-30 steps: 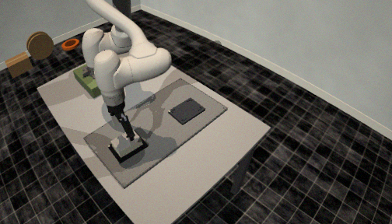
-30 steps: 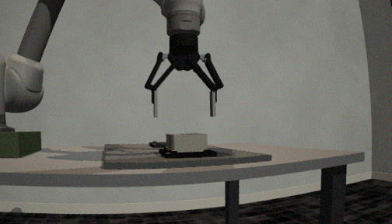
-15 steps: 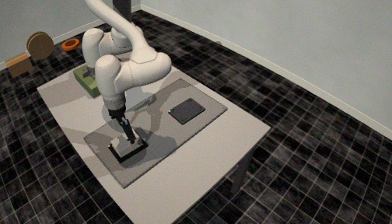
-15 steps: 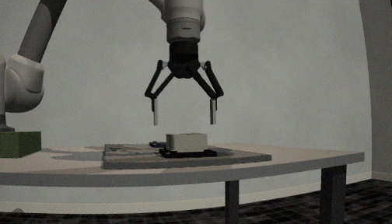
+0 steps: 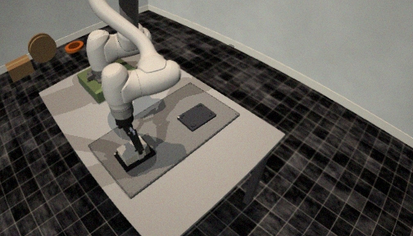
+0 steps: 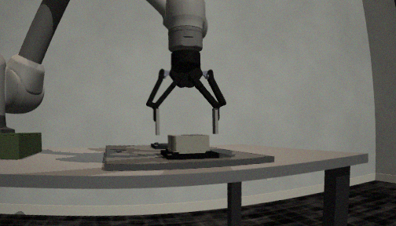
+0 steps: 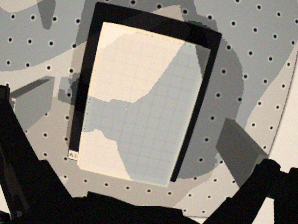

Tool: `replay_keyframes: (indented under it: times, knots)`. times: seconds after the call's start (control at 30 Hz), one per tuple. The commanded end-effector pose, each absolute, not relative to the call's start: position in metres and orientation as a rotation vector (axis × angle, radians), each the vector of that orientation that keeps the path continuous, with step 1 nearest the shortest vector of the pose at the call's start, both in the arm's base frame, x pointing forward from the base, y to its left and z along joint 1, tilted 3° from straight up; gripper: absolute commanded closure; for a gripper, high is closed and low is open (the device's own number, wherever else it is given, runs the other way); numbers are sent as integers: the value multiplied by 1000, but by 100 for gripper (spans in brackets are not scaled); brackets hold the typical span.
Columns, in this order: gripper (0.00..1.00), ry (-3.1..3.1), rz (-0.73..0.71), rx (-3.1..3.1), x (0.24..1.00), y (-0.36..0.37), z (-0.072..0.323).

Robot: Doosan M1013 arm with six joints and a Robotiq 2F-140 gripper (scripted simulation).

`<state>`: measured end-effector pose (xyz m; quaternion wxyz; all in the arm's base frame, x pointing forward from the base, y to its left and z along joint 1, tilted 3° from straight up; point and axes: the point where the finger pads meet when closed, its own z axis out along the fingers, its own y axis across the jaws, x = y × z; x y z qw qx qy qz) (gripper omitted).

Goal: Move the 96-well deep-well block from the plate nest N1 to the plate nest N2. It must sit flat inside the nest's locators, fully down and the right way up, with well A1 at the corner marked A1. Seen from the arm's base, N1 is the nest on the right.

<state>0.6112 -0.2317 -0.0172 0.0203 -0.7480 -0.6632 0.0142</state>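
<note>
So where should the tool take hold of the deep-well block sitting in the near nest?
Probably on its two long side walls, coming straight down from above. The deep-well block stands upright in its dark nest, with plain vertical sides rising above the nest frame. The open tool hangs over it with one fingertip on either side, above the block's top.

— Can you read any text or number here?

— Yes, I find A1. The block (image 7: 143,99) has a plain pale top, and the dark nest (image 7: 95,32) around it carries that mark at one corner. The dotted plate (image 7: 256,50) under it shows only small holes.

— And the other nest (image 5: 197,116)?

— It is too small to show any sign.
</note>
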Motion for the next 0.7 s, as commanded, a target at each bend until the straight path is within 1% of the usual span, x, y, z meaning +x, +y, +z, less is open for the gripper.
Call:
replay_keyframes:
  times: [0.0,0.43,0.67]
  knots:
    - [0,-2057,44,-2320,611,-232,-24]
    - [0,-2057,44,-2320,610,-231,-42]
    - [0,-2057,44,-2320,610,-231,-42]
